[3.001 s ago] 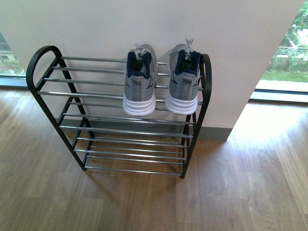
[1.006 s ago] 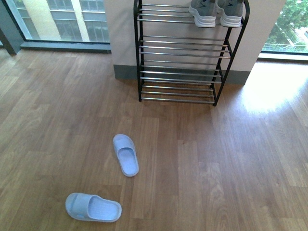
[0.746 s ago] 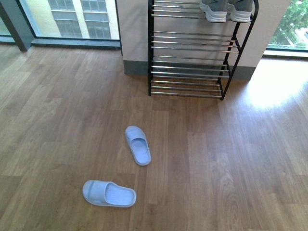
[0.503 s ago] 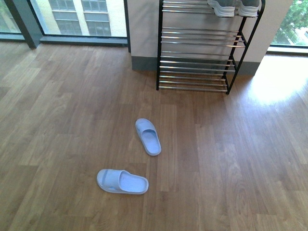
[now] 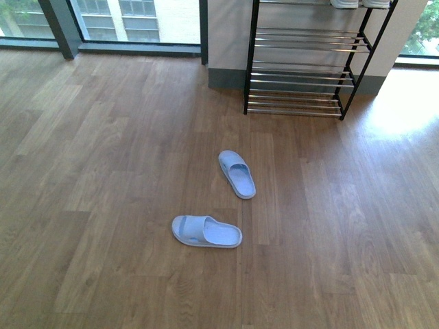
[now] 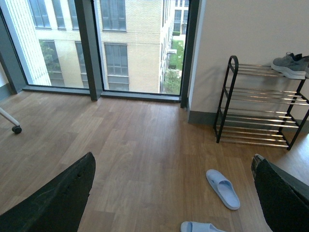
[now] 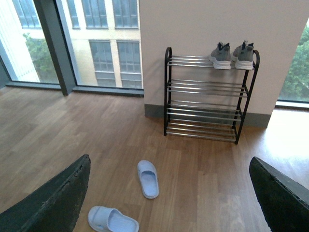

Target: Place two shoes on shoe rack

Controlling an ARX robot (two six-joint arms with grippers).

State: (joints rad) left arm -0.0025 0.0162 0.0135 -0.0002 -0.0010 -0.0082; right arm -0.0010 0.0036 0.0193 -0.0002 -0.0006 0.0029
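Left claw [image 6: 173, 162] and right claw [image 7: 170, 162] both gape wide with nothing between the fingers. You're carrying nothing, probably staged for a pickup. Near pale blue rubber slide slipper [image 5: 206, 232] lies crosswise on the wood-plank floor [image 5: 103, 171]. Second pale blue slipper [image 5: 236, 174] points toward the black-framed chrome-rod shoe rack [image 5: 251, 62]. Both are well short of it. Two grey knit sneakers [image 7: 221, 54] sit side by side on its top tier, right end, heels out: stowed. No readable brand or writing anywhere.
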